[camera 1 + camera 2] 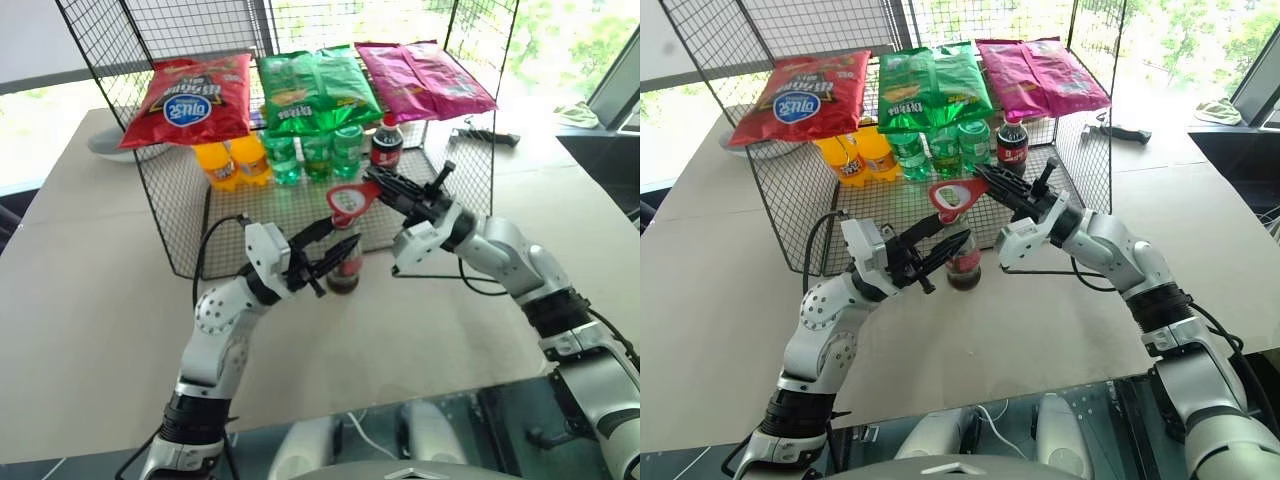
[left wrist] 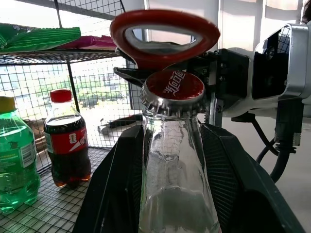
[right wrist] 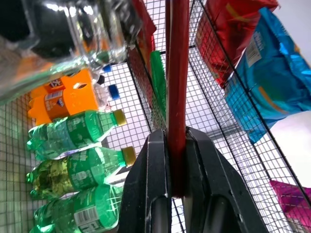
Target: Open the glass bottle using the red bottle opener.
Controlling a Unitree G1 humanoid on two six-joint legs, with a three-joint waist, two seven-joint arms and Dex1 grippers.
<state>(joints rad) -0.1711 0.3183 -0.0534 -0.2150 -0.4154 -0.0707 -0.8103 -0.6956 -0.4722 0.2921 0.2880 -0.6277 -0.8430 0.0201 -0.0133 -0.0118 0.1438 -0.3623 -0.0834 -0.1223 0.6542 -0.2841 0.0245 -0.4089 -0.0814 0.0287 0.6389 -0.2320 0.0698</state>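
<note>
Left gripper [image 1: 318,262] clasped the glass bottle [image 1: 344,262], upright on the bench [image 1: 90,300] just before the wire rack [image 1: 180,200]. Right gripper [image 1: 378,185] was clenched on the red bottle opener [image 1: 352,200], loop just above the still-seated cap [image 2: 172,88]. Bench open on both sides.

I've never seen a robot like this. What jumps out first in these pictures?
In the middle of the table, the left gripper clasps a glass bottle of dark cola, its crimped red cap on. Just above that cap the right gripper holds a red bottle opener. Behind them a wire rack carries bright snack bags over orange and green soda bottles.
</note>
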